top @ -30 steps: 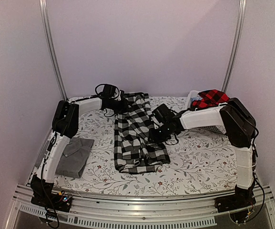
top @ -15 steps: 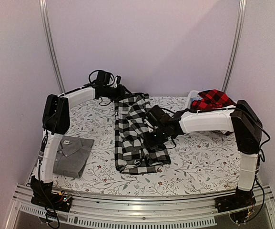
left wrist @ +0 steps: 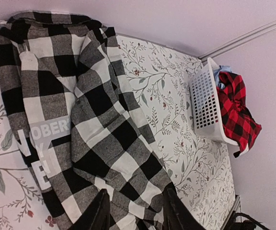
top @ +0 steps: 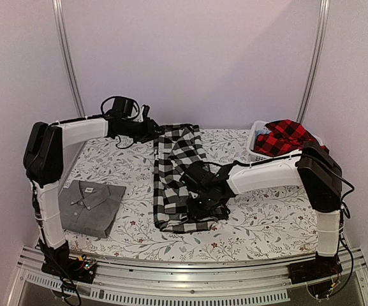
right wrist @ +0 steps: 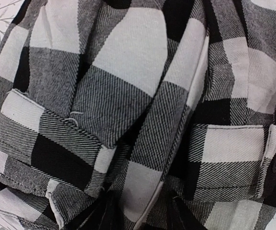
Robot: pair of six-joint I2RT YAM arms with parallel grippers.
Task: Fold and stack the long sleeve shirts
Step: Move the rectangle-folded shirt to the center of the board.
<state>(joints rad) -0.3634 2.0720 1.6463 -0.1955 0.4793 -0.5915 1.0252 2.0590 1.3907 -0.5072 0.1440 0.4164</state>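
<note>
The black-and-white buffalo check shirt (top: 177, 172) lies folded lengthwise as a long strip in the middle of the table, its white lettering (left wrist: 44, 148) visible in the left wrist view. My left gripper (top: 153, 131) hovers at the shirt's far left corner, open and empty (left wrist: 137, 215). My right gripper (top: 199, 194) is down on the shirt's near right part, jaws apart with a fold of check cloth (right wrist: 128, 96) between them (right wrist: 138, 215). The plain grey shirt (top: 88, 207) lies folded at the near left. The red-and-black check shirt (top: 286, 137) is heaped in the basket.
A white plastic basket (top: 257, 148) stands at the far right corner; it also shows in the left wrist view (left wrist: 202, 103) with the red shirt (left wrist: 238, 112) spilling over its rim. The table has a floral cloth (top: 266, 210). Metal posts stand at the back corners.
My left arm has swung up and back to the left, uncovering the grey shirt. My right gripper has moved along the check shirt toward the near edge of the table.
</note>
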